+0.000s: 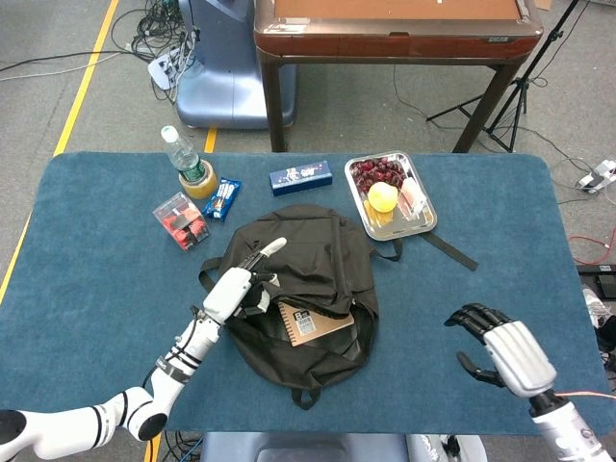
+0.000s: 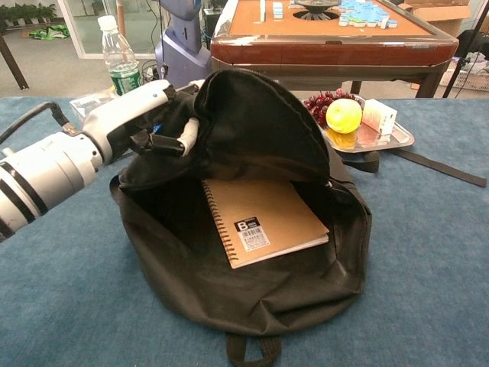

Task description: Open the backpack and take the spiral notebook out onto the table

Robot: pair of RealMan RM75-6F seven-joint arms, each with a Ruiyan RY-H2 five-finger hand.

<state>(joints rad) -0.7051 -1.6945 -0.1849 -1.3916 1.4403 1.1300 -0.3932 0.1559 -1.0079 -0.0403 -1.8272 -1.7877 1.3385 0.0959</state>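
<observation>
Opening step nearly done: left hand [image 2: 145, 115] gripping raised flap of black cloth backpack [image 2: 252, 130], brown spiral notebook [image 2: 263, 218] showing mid-frame; next, probably bringing empty, spread right hand [image 1: 505, 346] over from lower right to lift it out.

Grey concrete floor [image 1: 77, 106] fills the top of the frame, a yellow painted line [image 1: 85, 85] slanting down at upper left. A brown wooden table with dark legs [image 1: 395, 38] stands at top centre, a tangle of black cables [image 1: 144, 34] lying to its left.
</observation>
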